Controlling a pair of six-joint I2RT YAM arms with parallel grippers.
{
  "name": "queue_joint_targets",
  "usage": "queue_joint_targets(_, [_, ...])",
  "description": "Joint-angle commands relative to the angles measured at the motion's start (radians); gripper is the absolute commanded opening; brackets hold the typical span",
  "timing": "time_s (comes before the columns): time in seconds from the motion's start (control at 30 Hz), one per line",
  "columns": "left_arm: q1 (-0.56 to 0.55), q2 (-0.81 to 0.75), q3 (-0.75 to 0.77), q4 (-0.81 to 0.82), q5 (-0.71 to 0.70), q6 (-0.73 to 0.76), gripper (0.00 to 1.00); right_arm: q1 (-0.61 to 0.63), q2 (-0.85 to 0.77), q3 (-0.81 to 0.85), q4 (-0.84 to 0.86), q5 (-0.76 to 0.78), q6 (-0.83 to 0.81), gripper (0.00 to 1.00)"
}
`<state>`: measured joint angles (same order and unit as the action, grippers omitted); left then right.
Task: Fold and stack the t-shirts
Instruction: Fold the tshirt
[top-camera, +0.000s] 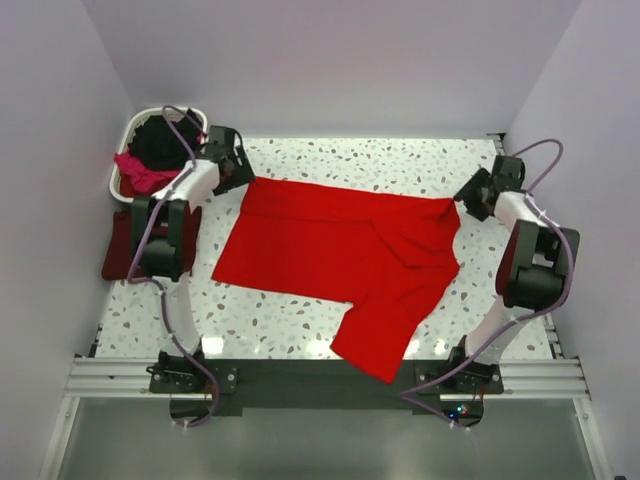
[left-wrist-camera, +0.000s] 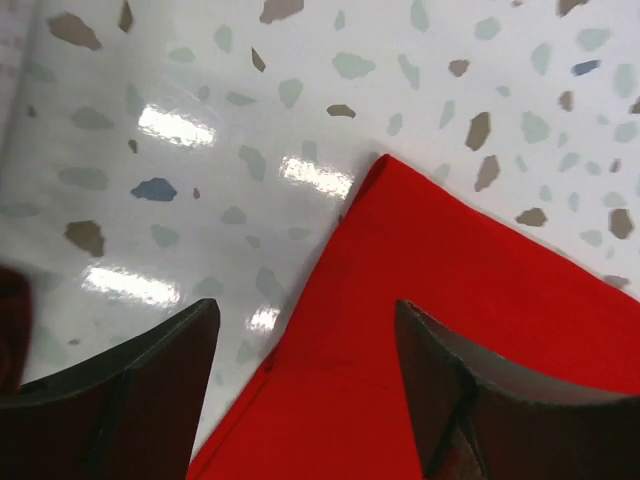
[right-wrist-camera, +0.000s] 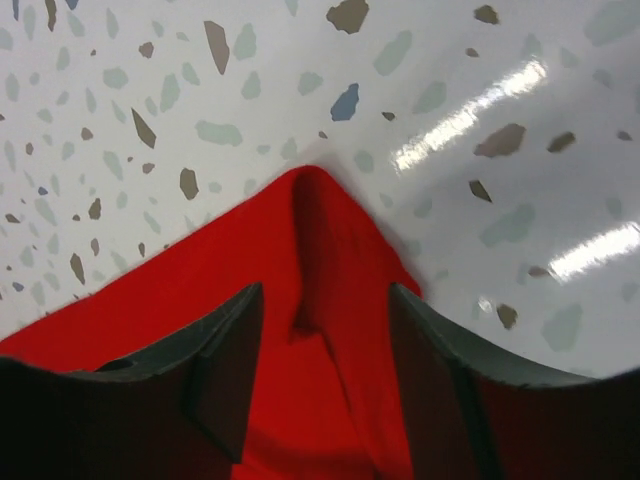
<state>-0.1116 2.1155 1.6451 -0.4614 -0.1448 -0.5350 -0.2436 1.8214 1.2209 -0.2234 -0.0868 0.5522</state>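
On the speckled white table (top-camera: 300, 325) we see the bright red t-shirt (top-camera: 330, 250) lying flat and partly folded. Our left gripper (left-wrist-camera: 305, 345) hangs over its far left corner, jaws apart and holding nothing. Our right gripper (right-wrist-camera: 325, 320) stands parted over the far right corner. A maroon shirt (top-camera: 117, 250) lies near the white laundry basket (top-camera: 117, 170).

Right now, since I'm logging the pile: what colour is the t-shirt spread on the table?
The t-shirt is bright red, clearest in the top external view.
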Motion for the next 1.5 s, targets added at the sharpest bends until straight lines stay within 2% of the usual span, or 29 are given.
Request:
queue_joint_targets(0.0, [-0.008, -0.26, -0.059, 0.043, -0.051, 0.035, 0.8, -0.005, -0.189, -0.052, -0.115, 0.126, -0.031, 0.61])
queue_joint_targets(0.03, [-0.014, -0.261, -0.082, 0.043, -0.062, 0.038, 0.8, -0.005, -0.223, -0.069, -0.132, 0.127, -0.031, 0.61])
queue_joint_targets(0.13, [-0.039, -0.432, -0.201, 0.04, -0.088, 0.053, 0.8, 0.003, -0.34, -0.15, -0.18, 0.113, -0.021, 0.65])
queue_joint_targets(0.23, [-0.079, -0.535, -0.342, 0.035, -0.122, 0.069, 0.8, 0.044, -0.425, -0.254, -0.197, 0.088, -0.028, 0.63])
queue_joint_targets(0.27, [-0.092, -0.605, -0.381, 0.041, -0.131, 0.076, 0.8, 0.062, -0.483, -0.306, -0.202, 0.088, -0.038, 0.6])
queue_joint_targets(0.37, [-0.149, -0.728, -0.514, 0.043, -0.183, 0.107, 0.79, 0.17, -0.594, -0.394, -0.212, 0.09, -0.057, 0.51])
queue_joint_targets(0.43, [-0.172, -0.803, -0.591, 0.04, -0.179, 0.127, 0.78, 0.283, -0.643, -0.429, -0.205, 0.102, -0.063, 0.46])
queue_joint_targets(0.53, [-0.178, -0.888, -0.688, 0.055, -0.19, 0.158, 0.75, 0.407, -0.682, -0.471, -0.202, 0.117, -0.072, 0.43])
queue_joint_targets(0.7, [-0.178, -0.94, -0.788, 0.107, -0.203, 0.168, 0.73, 0.529, -0.567, -0.462, -0.192, 0.145, -0.106, 0.42])
queue_joint_targets(0.77, [-0.178, -0.93, -0.791, 0.109, -0.211, 0.171, 0.73, 0.576, -0.53, -0.427, -0.191, 0.214, -0.138, 0.42])
queue_joint_targets(0.87, [-0.178, -0.921, -0.781, 0.087, -0.23, 0.17, 0.72, 0.602, -0.446, -0.362, -0.186, 0.237, -0.205, 0.4])
queue_joint_targets(1.0, [-0.177, -0.919, -0.788, 0.084, -0.242, 0.17, 0.61, 0.624, -0.349, -0.29, -0.191, 0.213, -0.248, 0.27])
queue_joint_targets(1.13, [-0.178, -0.921, -0.786, 0.079, -0.254, 0.17, 0.54, 0.629, -0.269, -0.247, -0.2, 0.236, -0.271, 0.23])
queue_joint_targets(1.47, [-0.177, -0.917, -0.783, 0.078, -0.251, 0.171, 0.52, 0.629, -0.142, -0.152, -0.258, 0.248, -0.322, 0.17])
